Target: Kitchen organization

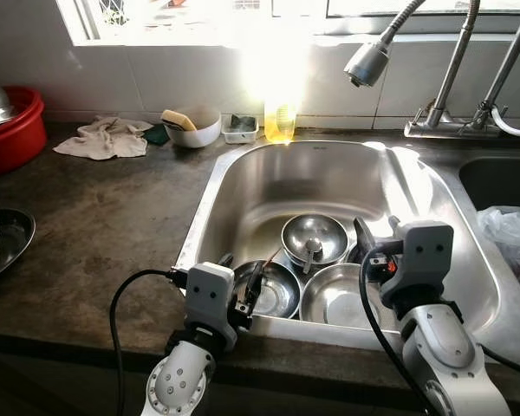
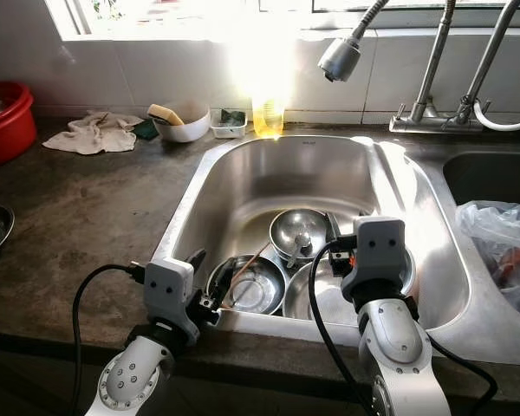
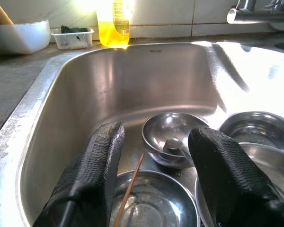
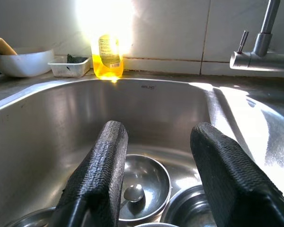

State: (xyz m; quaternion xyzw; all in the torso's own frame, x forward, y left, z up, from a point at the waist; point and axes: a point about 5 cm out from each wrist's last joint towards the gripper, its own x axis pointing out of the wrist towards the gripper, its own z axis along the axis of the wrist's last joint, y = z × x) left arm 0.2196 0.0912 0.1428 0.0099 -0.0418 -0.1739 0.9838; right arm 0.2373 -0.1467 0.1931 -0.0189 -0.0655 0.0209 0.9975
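Note:
A steel sink [image 1: 210, 186] holds four steel bowls. The far bowl [image 1: 314, 236] has a spoon [image 3: 173, 144] in it. The near left bowl [image 1: 276, 293] has a thin wooden stick [image 3: 128, 194] leaning in it, and the near right bowl [image 1: 340, 299] lies beside it. My left gripper [image 1: 241, 270] hangs open at the sink's front rim, above the near left bowl. My right gripper [image 1: 377, 232] is open above the near right bowl. Neither holds anything.
A yellow soap bottle [image 1: 279, 121], a small tray [image 1: 240, 128] and a white bowl with a sponge [image 1: 193, 127] line the back ledge. A cloth [image 1: 104, 137], a red basin [image 1: 13, 130] and steel plates [image 1: 4, 238] sit left. A sprayer [image 1: 368, 61] overhangs; a plastic bag [image 1: 511, 230] lies right.

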